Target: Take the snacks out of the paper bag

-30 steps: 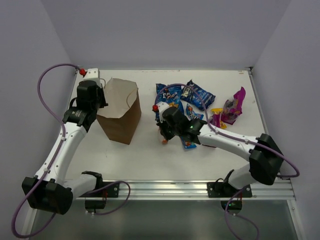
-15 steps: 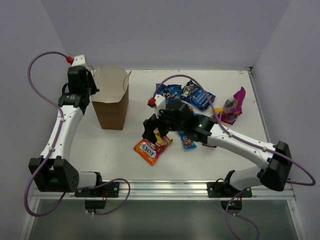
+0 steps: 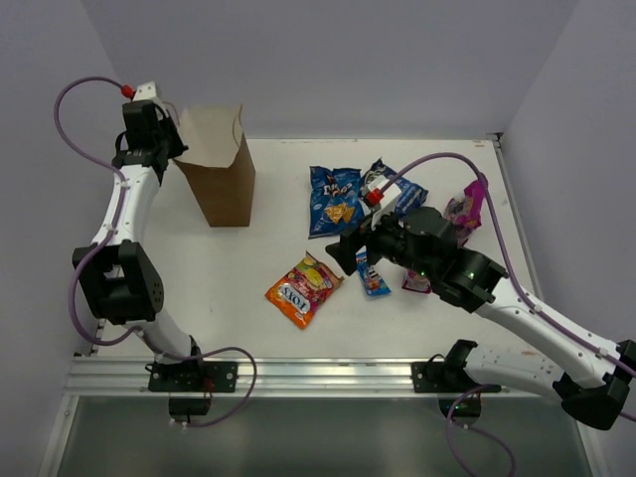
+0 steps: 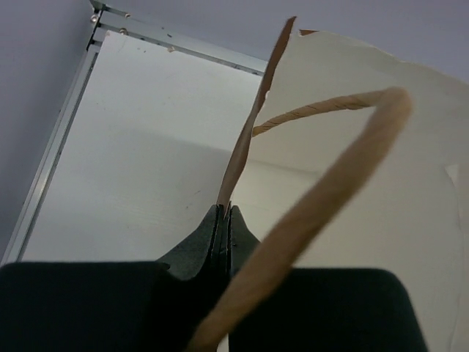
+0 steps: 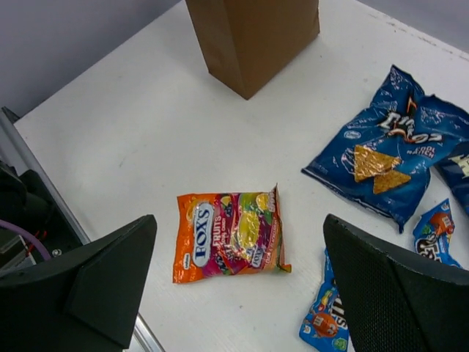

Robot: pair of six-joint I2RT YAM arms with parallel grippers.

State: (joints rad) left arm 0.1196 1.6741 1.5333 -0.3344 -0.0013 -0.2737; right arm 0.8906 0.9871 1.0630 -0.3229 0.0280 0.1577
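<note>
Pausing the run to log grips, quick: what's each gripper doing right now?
Left gripper: closed on the bag rim.
Right gripper: open, holding nothing.

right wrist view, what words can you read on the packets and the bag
"FOX'S", in a white oval on the orange packet.
"FRUITS", beside that oval on the same packet.
The logo on the blue chip bag is creased and not clearly readable.
The print on the small blue pack is too small to read.
No print shows on the paper bag.
</note>
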